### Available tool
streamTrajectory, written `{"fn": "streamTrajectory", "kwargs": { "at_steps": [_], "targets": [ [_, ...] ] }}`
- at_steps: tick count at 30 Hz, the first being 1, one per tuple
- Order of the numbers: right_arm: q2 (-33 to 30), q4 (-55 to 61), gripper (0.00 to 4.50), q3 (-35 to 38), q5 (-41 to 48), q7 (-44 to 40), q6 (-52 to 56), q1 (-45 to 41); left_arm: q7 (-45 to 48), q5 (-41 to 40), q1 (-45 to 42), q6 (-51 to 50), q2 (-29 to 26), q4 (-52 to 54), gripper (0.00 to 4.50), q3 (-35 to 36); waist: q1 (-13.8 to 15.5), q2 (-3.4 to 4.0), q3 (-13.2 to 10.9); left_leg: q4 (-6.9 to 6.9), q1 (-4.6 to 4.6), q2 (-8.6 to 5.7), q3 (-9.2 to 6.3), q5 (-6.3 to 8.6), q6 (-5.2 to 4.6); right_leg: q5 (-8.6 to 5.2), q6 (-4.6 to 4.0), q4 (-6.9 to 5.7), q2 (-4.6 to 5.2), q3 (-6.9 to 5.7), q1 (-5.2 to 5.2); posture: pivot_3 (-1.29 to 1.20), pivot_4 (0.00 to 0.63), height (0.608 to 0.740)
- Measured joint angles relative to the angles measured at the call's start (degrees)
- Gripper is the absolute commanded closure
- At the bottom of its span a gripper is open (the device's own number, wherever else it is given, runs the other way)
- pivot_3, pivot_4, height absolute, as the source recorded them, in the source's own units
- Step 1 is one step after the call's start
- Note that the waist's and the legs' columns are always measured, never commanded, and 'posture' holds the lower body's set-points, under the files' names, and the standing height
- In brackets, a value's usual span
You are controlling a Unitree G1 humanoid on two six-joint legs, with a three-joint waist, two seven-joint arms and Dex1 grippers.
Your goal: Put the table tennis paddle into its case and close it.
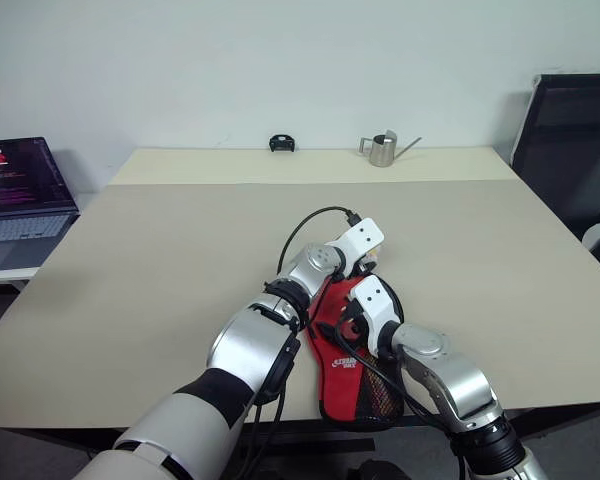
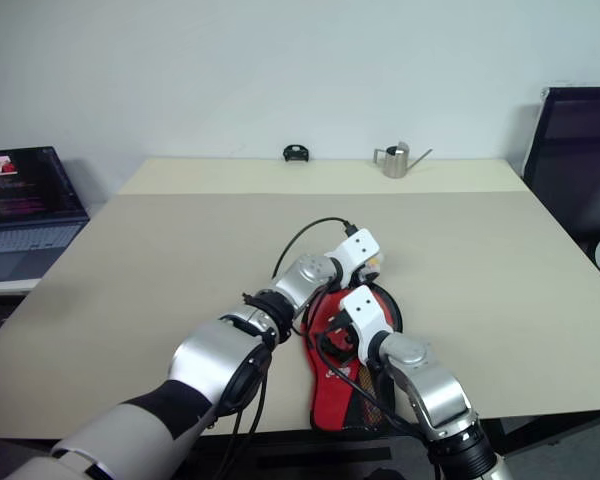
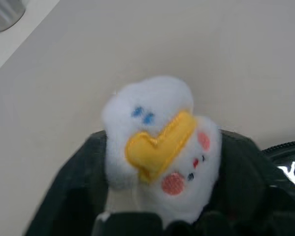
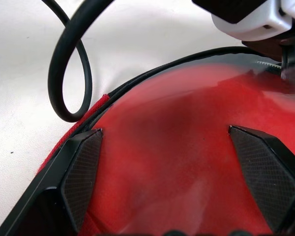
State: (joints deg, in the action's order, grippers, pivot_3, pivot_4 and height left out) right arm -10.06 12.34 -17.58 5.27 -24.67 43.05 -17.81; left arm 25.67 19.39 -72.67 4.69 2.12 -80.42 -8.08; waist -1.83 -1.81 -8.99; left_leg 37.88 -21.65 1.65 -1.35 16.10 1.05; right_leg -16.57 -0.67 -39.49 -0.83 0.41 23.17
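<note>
One case (image 2: 342, 385) lay red side up with a white logo showing, close to the near edge of the beige table (image 2: 160, 260), its narrow end with the mesh pocket reaching right to that edge. The paddle could not be made out apart from the case in the head views. One small white-and-yellow plush charm (image 3: 160, 150) sat at the far rim of the case, against its black piping.

Two grippers worked over the case. The right gripper (image 4: 172, 167) hung just above the red fabric with its jaws spread wide, one black finger (image 4: 81, 172) toward each side of the red panel and nothing between them. The left gripper (image 2: 372, 262) was at the far end of the case by the charm; the left wrist view showed the charm close in front of it and bare table behind it, but whether its jaws were apart or closed on anything could not be told. A black cable (image 4: 69, 73) looped over the table beside the case.

Beyond the case the table stretched bare toward the wall, where one small metal watering can (image 2: 397, 160) and one small black object (image 2: 296, 153) stood well apart. One open laptop (image 1: 20, 200) sat off to the left, and one black chair (image 1: 570, 140) stood to the right.
</note>
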Motion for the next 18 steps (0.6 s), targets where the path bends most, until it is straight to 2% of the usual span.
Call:
{"fn": "streamTrajectory", "kwargs": {
  "at_steps": [10,18],
  "targets": [
    [0.0,-3.0,0.0,-0.6,0.1,-1.0,-0.2,-2.7,1.2,-3.1,1.1,-1.7,-4.0,0.9,0.11,3.9,-0.5,-0.01,0.0,0.01,0.25,0.01,0.06,-0.06,0.1,0.0,0.0,-0.36,-0.01,0.13,-0.02,0.0,0.15,0.74],
    [-0.1,-6.1,0.0,-0.5,0.1,-2.3,-2.2,-4.6,7.3,-10.0,1.0,-0.2,-14.0,1.8,0.11,11.1,-0.9,-0.02,0.0,0.0,0.3,0.03,0.04,-0.24,0.43,0.02,0.02,-0.46,-0.01,0.11,-0.03,0.0,0.15,0.74]
  ]
}}
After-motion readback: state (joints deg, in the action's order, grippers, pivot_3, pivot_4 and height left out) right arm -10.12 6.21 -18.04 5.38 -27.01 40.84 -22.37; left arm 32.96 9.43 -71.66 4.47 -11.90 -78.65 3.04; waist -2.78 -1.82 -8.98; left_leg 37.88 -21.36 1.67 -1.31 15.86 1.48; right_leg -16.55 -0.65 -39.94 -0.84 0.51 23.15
